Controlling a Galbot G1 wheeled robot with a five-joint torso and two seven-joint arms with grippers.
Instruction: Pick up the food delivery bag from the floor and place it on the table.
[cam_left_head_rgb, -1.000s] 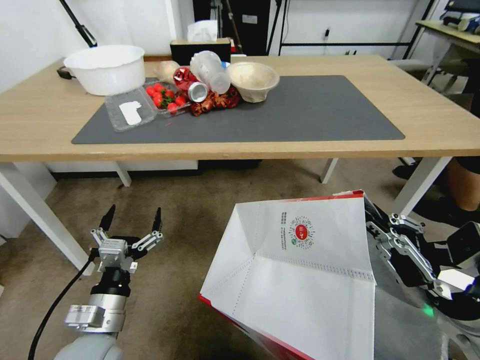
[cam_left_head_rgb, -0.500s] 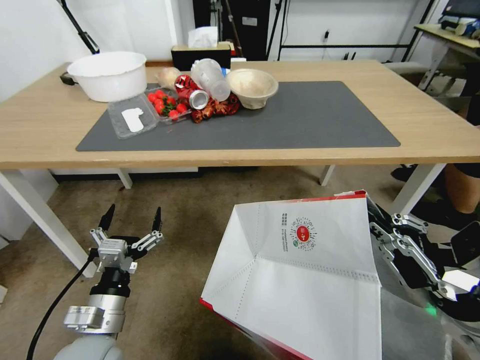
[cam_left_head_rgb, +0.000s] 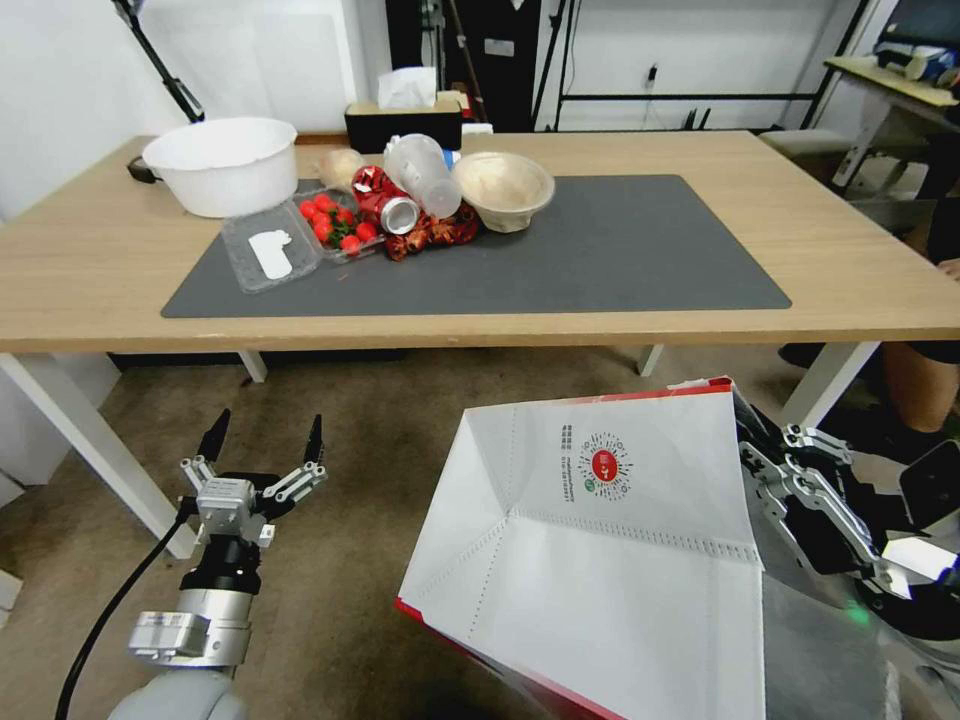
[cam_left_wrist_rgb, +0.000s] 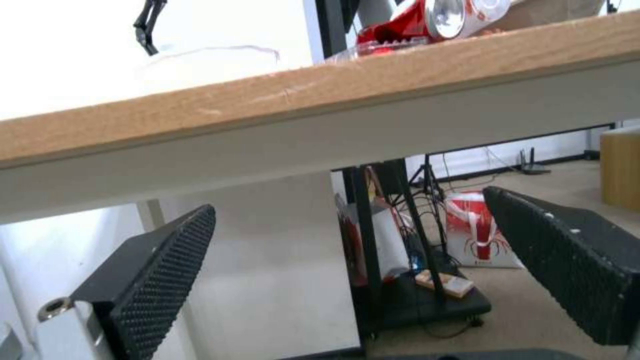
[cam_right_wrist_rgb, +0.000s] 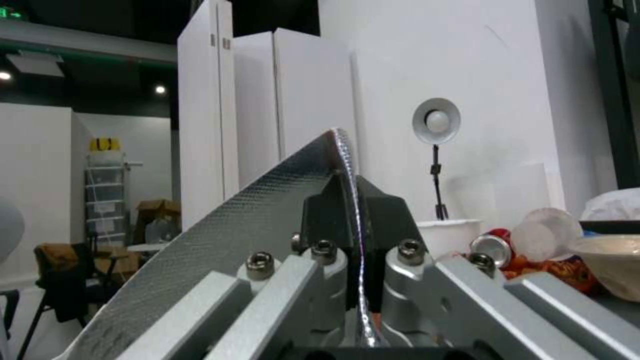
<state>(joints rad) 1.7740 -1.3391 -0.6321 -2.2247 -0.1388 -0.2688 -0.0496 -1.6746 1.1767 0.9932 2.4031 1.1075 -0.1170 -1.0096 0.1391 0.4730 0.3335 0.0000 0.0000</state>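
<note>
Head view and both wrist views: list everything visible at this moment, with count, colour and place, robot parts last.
food delivery bag: 1, white with red trim and round red logo, held up off the floor, near side of the table
table: 1, light wood on white legs, ahead of the robot
mat: 1, dark grey, on the tabletop
tub: 1, white, table's far left
clamshell box: 1, clear, open, on the mat's left, holding red cherry tomatoes
can: 1, red, lying on the mat
plastic bottle: 1, clear, lying beside the can
bowl: 1, beige, on the mat
tissue box: 1, black, far edge
floor: brownish carpet
left gripper: open, just below tabletop height
right gripper: shut on the bag's foil edge
</note>
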